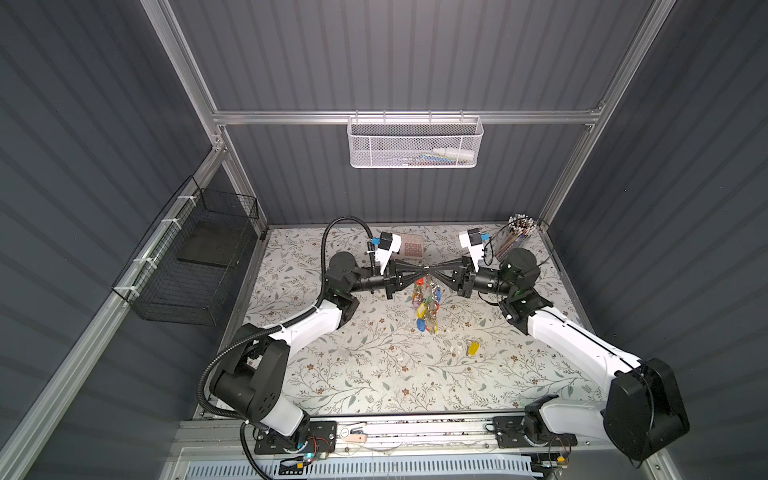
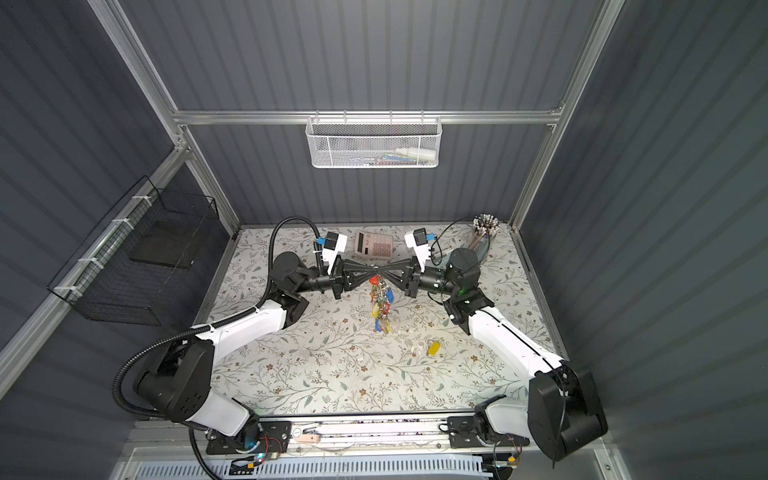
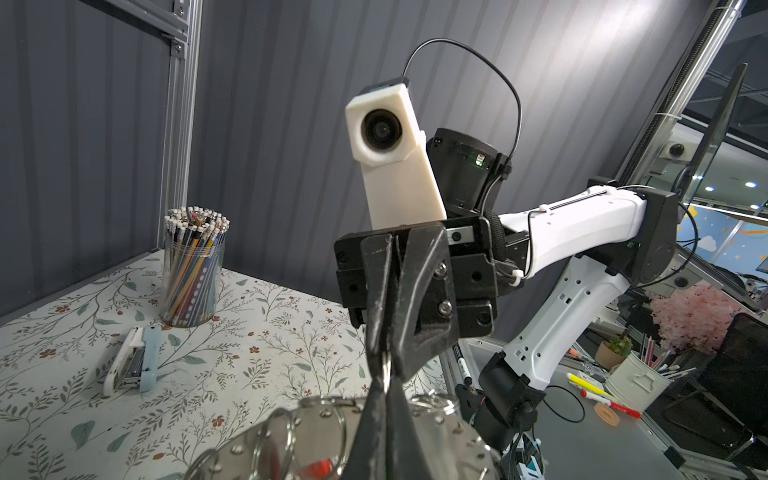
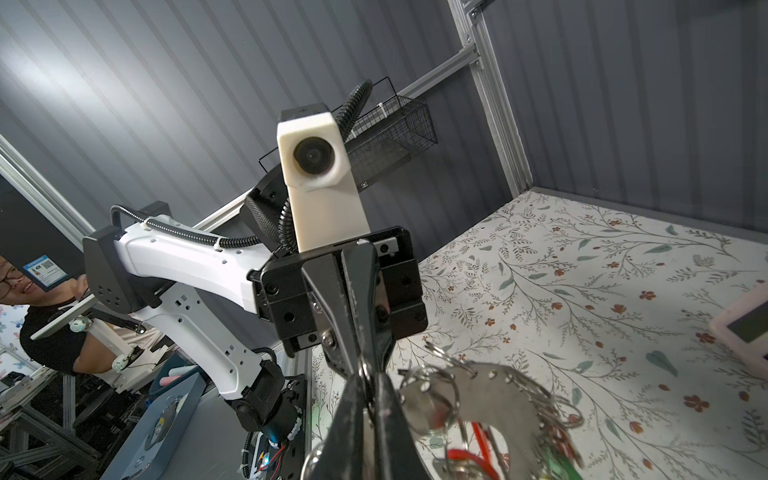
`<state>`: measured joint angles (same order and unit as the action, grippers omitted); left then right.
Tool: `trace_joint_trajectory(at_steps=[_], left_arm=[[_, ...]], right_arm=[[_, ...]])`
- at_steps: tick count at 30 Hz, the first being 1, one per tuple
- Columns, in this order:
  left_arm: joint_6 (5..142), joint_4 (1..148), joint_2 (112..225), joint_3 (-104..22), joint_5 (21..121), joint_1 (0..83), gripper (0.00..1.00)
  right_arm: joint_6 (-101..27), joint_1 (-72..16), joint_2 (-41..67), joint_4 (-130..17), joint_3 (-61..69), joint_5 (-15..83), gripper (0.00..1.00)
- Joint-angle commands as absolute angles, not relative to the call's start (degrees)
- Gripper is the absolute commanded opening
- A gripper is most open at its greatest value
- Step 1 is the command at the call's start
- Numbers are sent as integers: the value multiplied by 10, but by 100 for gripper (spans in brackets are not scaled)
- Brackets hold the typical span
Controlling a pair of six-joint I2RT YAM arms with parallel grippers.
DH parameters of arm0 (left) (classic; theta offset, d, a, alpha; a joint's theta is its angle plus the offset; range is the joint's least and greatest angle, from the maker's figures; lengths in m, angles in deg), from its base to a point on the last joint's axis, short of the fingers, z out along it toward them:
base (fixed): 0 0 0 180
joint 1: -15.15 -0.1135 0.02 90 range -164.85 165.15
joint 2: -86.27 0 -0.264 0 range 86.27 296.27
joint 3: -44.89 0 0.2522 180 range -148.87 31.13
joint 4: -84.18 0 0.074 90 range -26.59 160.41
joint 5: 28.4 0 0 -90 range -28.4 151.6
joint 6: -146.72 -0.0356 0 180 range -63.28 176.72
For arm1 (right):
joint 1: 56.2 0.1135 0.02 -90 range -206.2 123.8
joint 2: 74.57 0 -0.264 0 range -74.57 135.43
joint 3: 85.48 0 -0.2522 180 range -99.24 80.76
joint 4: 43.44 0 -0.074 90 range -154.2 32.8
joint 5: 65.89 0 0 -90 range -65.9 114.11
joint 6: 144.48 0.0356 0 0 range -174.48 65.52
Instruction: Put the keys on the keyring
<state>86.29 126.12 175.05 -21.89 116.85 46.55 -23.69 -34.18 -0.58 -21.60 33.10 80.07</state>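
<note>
As the large flat silver metal keyring point(image 4: 496, 392) is stiff and heavy, it is held at its top, above the worktop's point(image 1: 365, 374) middle, by the closed left gripper point(image 1: 421, 272) and closed right gripper point(image 1: 433, 272); the light yellow-tagged key point(image 1: 473, 348) lies toward the near right corner.

Both arms are reaching in from the near corners, elbows bent, forearms lying level above the worktop point(image 1: 365, 374). The left gripper point(image 1: 422, 271) and right gripper point(image 1: 434, 272) are meeting tip to tip, fingers point(image 3: 415, 291) pressing closed.
</note>
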Motion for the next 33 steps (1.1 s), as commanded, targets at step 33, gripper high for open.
trace_joint_trajectory(at_steps=[33], left_arm=[[581, 800, 1664, -315, 1118, 439, 34]], right_arm=[[-488, -334, -41, -484, 261, 752, 0]])
